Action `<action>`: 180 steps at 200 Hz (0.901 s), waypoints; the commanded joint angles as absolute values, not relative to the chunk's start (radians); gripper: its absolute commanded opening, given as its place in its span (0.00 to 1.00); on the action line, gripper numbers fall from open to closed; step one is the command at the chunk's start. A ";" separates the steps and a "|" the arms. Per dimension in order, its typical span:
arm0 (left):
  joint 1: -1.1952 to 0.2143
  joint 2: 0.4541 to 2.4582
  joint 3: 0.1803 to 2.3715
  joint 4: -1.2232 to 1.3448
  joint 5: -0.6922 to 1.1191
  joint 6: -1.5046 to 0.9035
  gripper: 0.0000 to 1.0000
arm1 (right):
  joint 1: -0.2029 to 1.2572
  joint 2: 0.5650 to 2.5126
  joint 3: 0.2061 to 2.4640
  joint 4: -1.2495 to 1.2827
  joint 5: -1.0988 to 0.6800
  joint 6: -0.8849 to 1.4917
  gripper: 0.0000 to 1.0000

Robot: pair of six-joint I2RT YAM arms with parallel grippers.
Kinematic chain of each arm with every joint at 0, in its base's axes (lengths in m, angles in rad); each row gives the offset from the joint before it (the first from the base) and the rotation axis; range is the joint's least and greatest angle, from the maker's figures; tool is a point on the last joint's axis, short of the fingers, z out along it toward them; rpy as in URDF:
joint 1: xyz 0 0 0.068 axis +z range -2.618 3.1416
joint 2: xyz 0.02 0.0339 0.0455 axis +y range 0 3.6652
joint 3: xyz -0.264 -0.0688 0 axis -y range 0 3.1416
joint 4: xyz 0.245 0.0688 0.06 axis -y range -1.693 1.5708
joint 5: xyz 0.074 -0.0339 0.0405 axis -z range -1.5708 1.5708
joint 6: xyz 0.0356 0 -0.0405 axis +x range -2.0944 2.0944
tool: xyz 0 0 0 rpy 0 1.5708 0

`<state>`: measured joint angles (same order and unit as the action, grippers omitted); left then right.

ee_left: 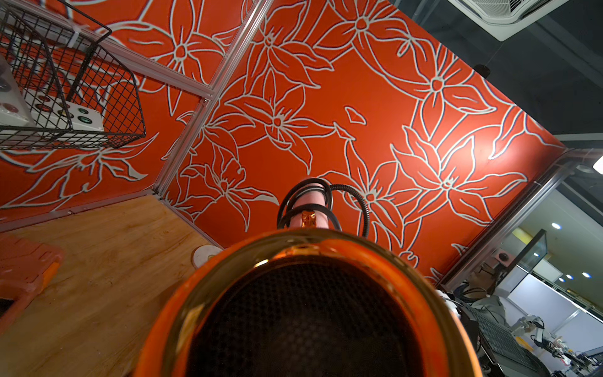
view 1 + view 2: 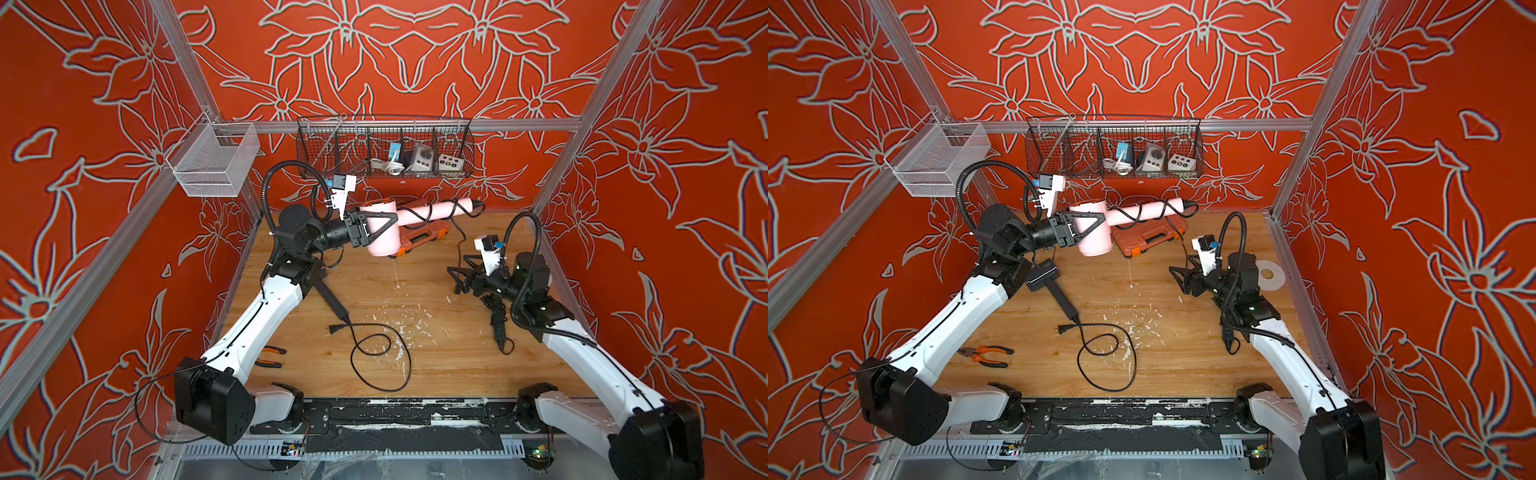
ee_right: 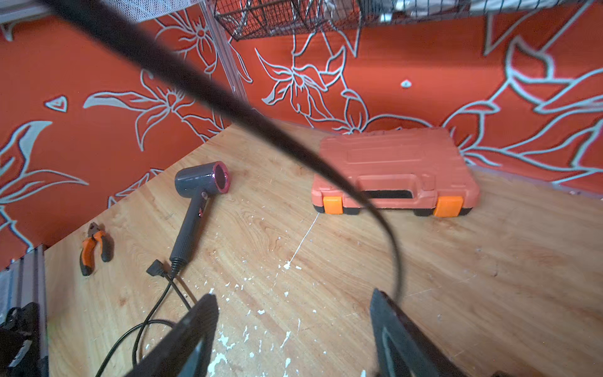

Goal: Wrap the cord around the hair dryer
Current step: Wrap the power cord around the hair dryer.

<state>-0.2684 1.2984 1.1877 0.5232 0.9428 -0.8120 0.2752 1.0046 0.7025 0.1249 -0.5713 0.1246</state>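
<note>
A pink hair dryer (image 2: pixel 381 244) (image 2: pixel 1096 243) hangs above the back of the table. My left gripper (image 2: pixel 376 227) (image 2: pixel 1084 226) is shut on its barrel. In the left wrist view the dryer's dark mesh end (image 1: pixel 306 310) fills the foreground and hides my fingers. The black cord (image 2: pixel 419 214) (image 1: pixel 305 196) winds in several turns round the pink handle. It leaves the handle's end, drops to the table, and its plug end (image 2: pixel 498 328) lies under my right arm. My right gripper (image 2: pixel 459 276) (image 3: pixel 292 295) stands open and empty, low over the table. The blurred cord (image 3: pixel 261 124) passes beside one fingertip (image 3: pixel 380 303).
A grey hair dryer (image 3: pixel 199 192) (image 2: pixel 1050 286) lies at the left with its own looped cord (image 2: pixel 374 361). An orange tool case (image 3: pixel 391 169) sits at the back, under the pink dryer. Pliers (image 2: pixel 988 355) lie front left. A black wire basket (image 2: pixel 386 145) hangs on the back wall.
</note>
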 commanded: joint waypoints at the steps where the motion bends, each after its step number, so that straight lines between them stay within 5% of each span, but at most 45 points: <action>1: -0.264 1.275 1.230 0.641 0.937 -0.847 0.00 | 0.270 0.967 0.728 0.075 -0.524 0.081 0.76; 117: -0.264 1.263 1.293 0.615 0.918 -0.856 0.00 | 0.270 1.234 0.610 0.537 -0.881 0.287 0.77; 180: -0.264 1.267 1.331 0.625 0.908 -0.874 0.00 | 0.261 1.307 0.604 0.533 -0.783 0.210 0.57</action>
